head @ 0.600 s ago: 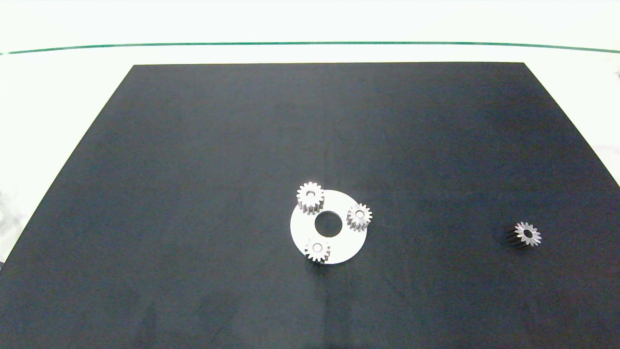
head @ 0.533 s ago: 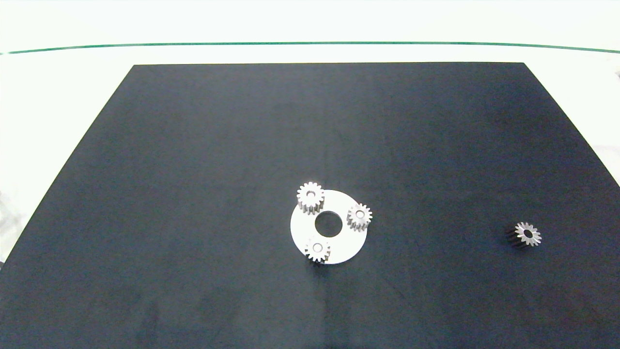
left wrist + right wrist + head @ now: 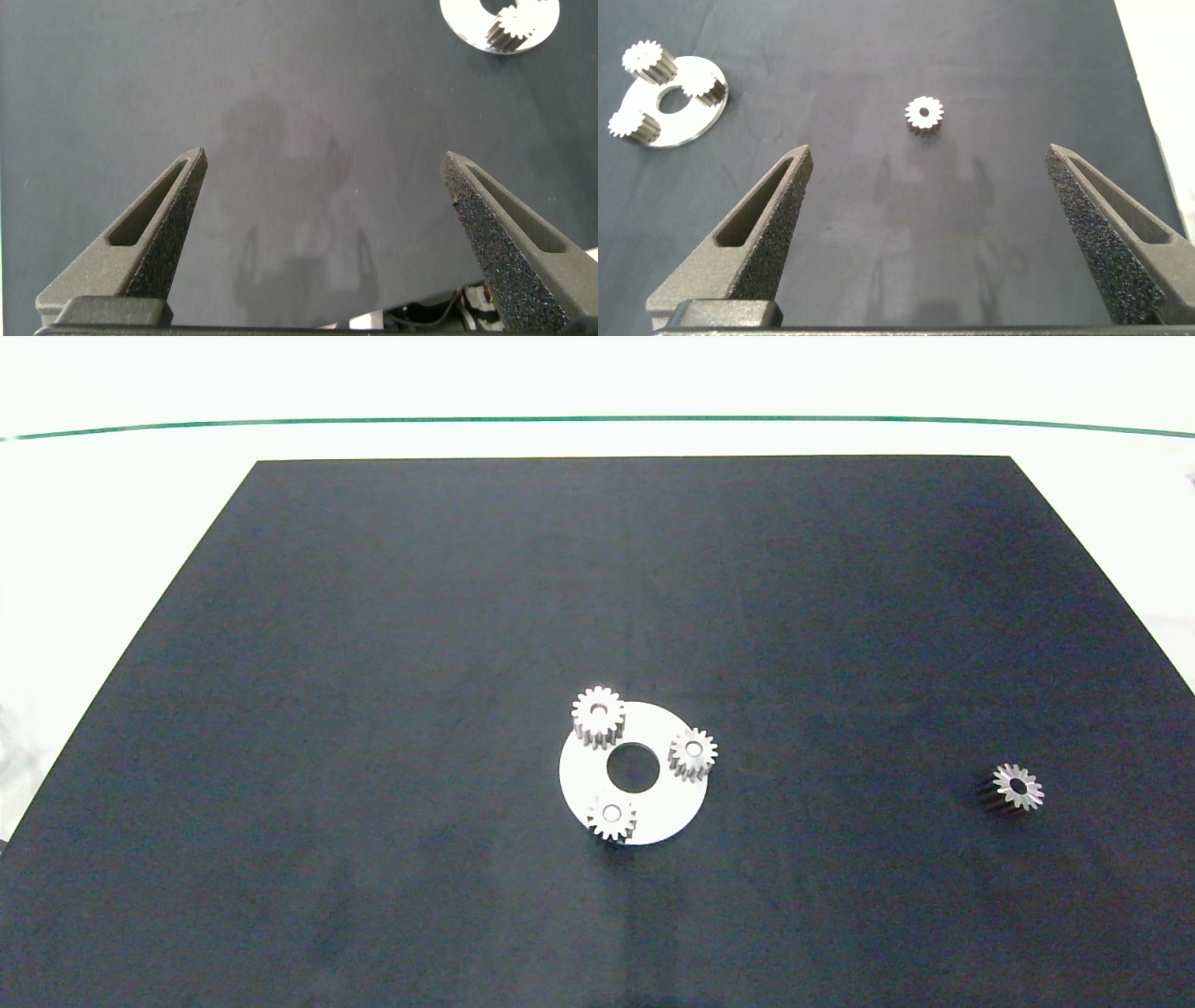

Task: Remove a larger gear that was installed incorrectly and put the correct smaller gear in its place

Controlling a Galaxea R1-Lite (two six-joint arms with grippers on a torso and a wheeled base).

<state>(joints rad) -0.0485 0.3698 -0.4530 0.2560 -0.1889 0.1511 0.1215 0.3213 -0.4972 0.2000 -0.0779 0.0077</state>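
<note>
larger gear seated on white disc, frame centre, upper-left of its three gears | smaller gear loose on black mat, far right | we note nothing shifted over the last half-second, swap not begun | left gripper, right gripper spread wide, empty, outside head view

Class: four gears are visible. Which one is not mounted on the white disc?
The smaller gear, alone on the black mat to the right; the other three sit on the white disc.
</note>
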